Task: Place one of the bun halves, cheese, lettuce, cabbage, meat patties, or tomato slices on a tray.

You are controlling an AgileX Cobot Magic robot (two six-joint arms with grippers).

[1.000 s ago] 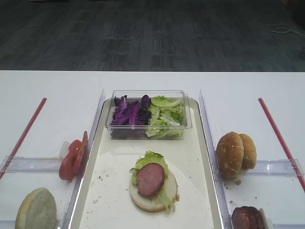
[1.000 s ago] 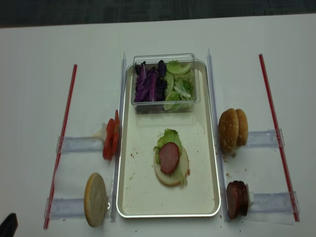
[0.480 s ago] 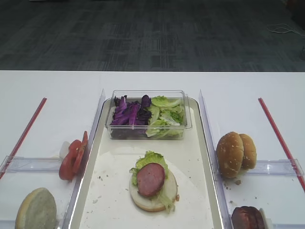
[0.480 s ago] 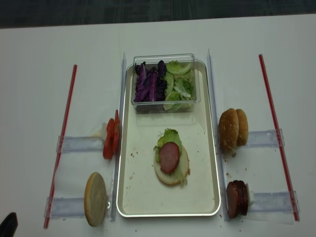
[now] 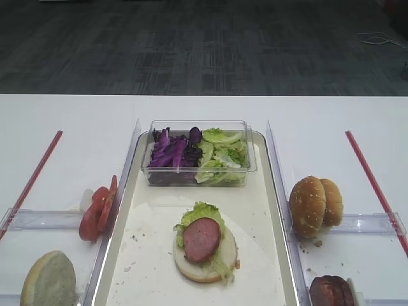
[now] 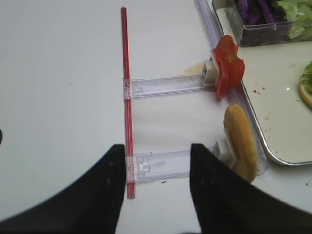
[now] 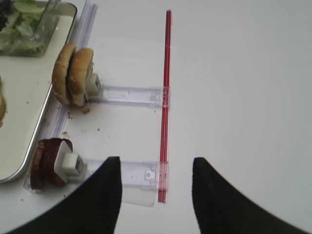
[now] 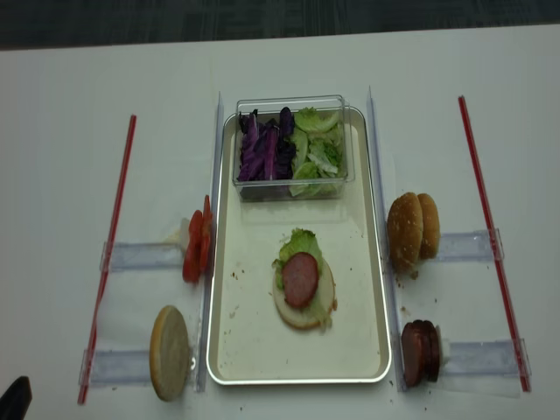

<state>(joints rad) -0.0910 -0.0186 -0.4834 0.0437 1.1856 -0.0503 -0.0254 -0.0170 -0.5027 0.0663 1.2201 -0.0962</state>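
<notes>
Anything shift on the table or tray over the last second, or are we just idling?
Nothing visibly changed. The stack on the tray, a bun half with lettuce and a meat patty, lies as before, and the tomato slices, sesame buns and spare patties sit where they were in their holders. Both the left gripper and right gripper are open and empty.

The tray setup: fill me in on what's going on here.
A burger is partly built on the tray: a pale bun half with lettuce and one meat patty on top. Neither arm is handling anything. The right gripper hangs open above the table near the spare patties, and the left gripper hangs open near the tomato slices.
</notes>
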